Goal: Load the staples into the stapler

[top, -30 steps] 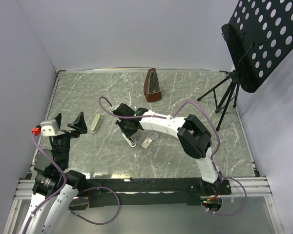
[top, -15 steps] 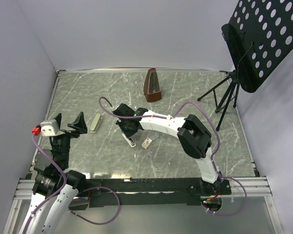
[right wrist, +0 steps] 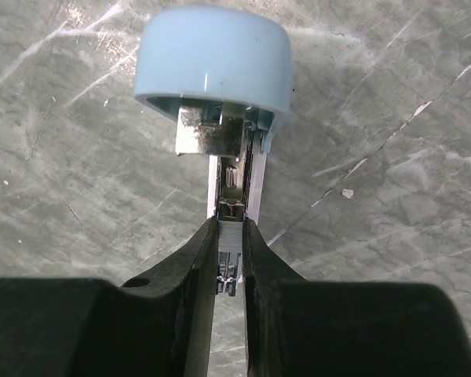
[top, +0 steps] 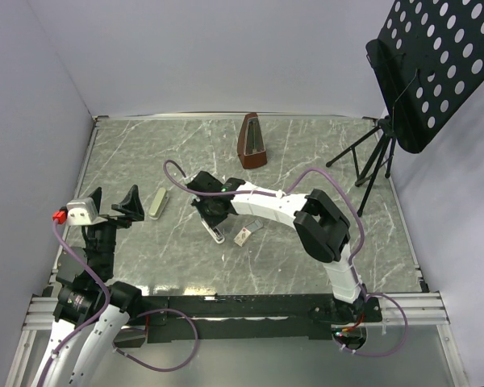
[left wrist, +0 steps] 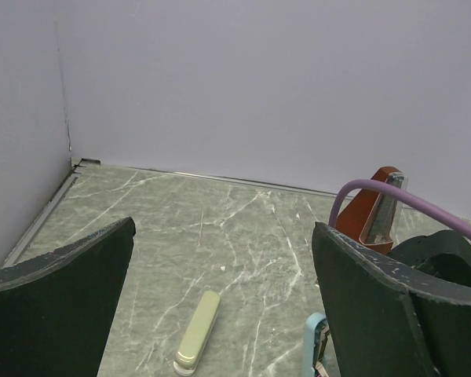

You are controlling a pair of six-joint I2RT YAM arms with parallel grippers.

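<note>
Marble table [top: 306, 161]: right tool [right wrist: 229, 228] pinching, apparently, staples [right wrist: 228, 253] over stapler [right wrist: 212, 59]; left tool [left wrist: 224, 228] wide open, raised.

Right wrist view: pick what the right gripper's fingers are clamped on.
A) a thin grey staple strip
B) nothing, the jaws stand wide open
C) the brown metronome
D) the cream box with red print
A: the right gripper has its jaws drawn close on the thin grey staple strip, which it holds in line with the open channel of the light blue stapler.
</note>
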